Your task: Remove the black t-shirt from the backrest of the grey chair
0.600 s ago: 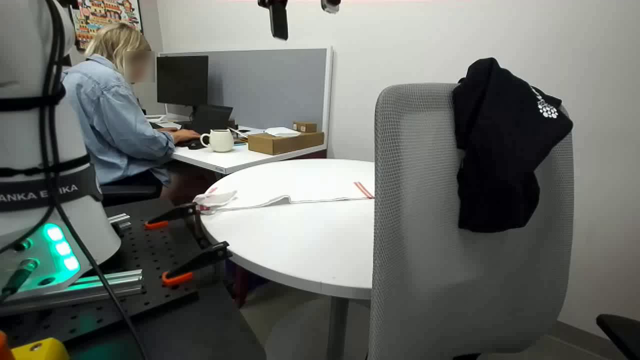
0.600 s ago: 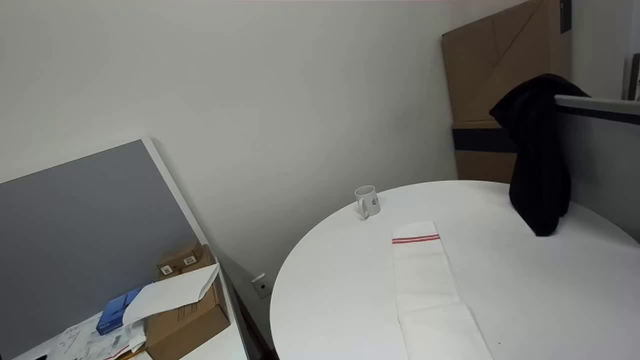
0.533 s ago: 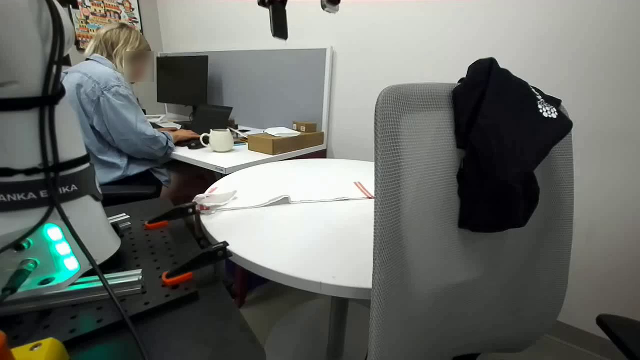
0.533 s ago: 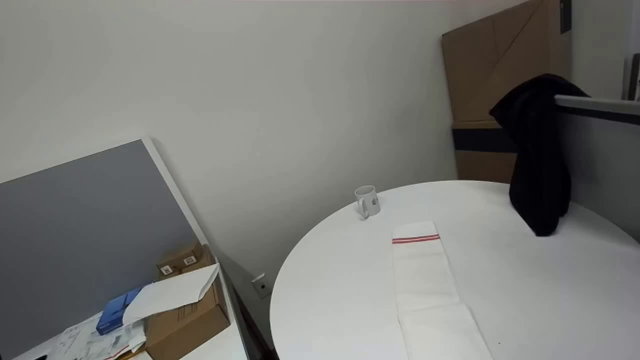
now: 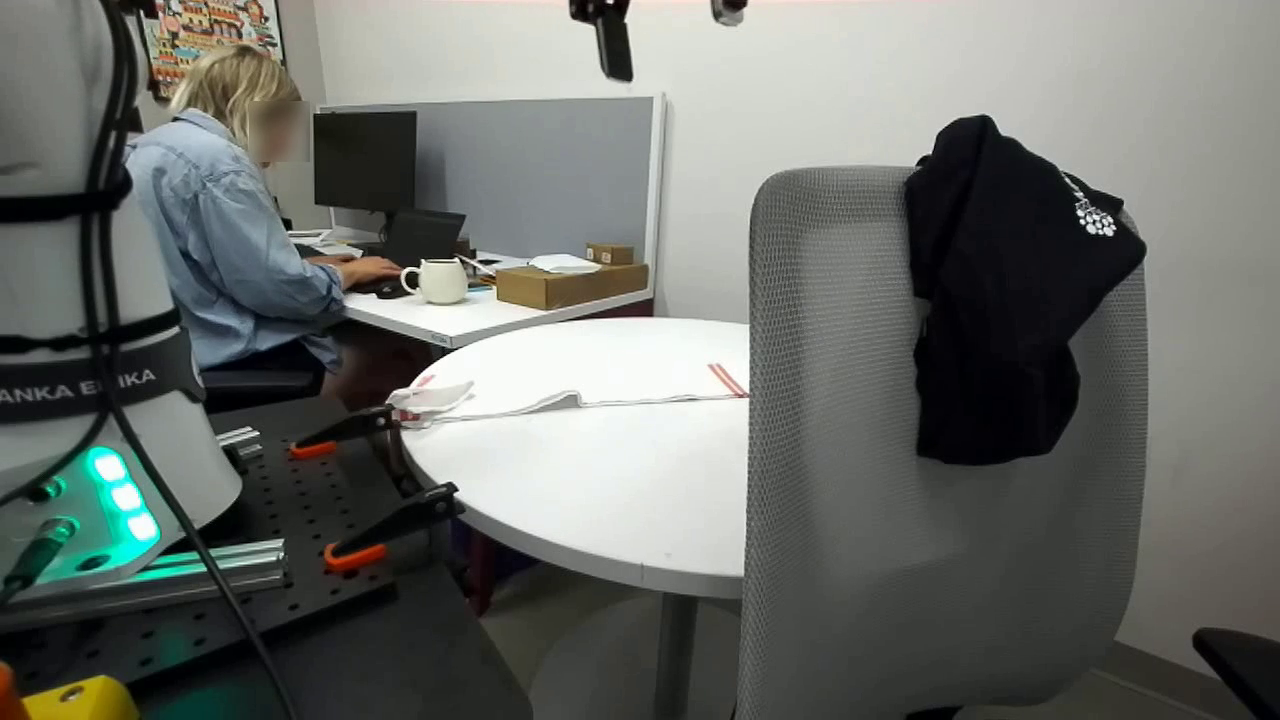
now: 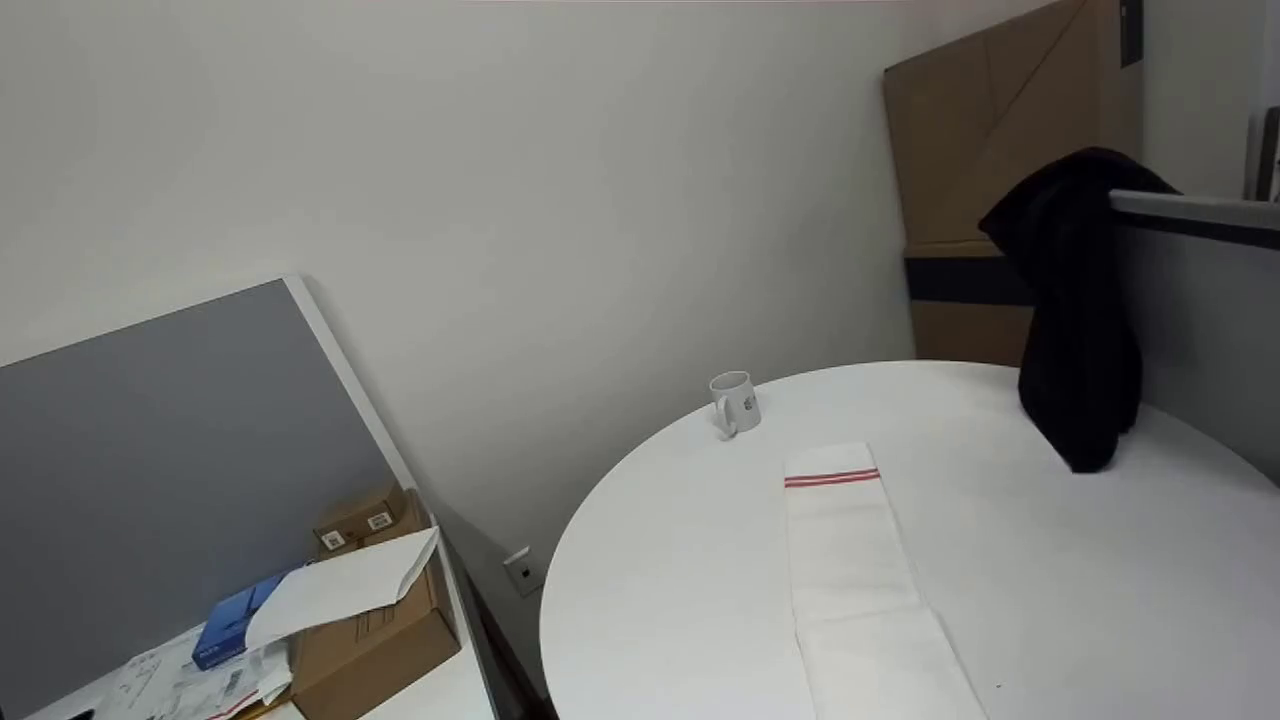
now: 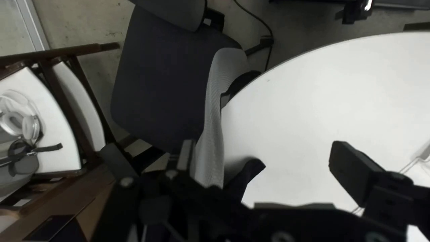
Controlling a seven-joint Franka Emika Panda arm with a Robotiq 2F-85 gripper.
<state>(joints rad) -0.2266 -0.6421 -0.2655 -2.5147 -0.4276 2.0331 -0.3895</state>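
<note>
The black t-shirt [image 5: 1010, 290] hangs limp over the top of the backrest [image 5: 830, 400] of the grey chair [image 5: 900, 620]; a pale mark shows on it. In an exterior view it also shows draped down the table side [image 6: 1080, 320]. In the wrist view a dark end of the t-shirt [image 7: 244, 174] shows beside the backrest [image 7: 213, 144], partly hidden by the gripper. My gripper [image 5: 672, 40] is high above the table, left of the chair in that view and apart from the t-shirt. Its jaws stand wide apart and empty, also in the wrist view [image 7: 262, 154].
A round white table [image 5: 600, 480] stands beside the chair, with a white red-striped cloth [image 6: 850, 560] and a white mug [image 6: 735, 402] on it. A person [image 5: 230, 220] sits at a desk. Cardboard [image 6: 1000, 150] leans behind the t-shirt. A dark armrest [image 5: 1240, 665] juts out.
My gripper has moved a little to the right in an exterior view, toward the chair, staying open. The t-shirt and chair have not moved.
</note>
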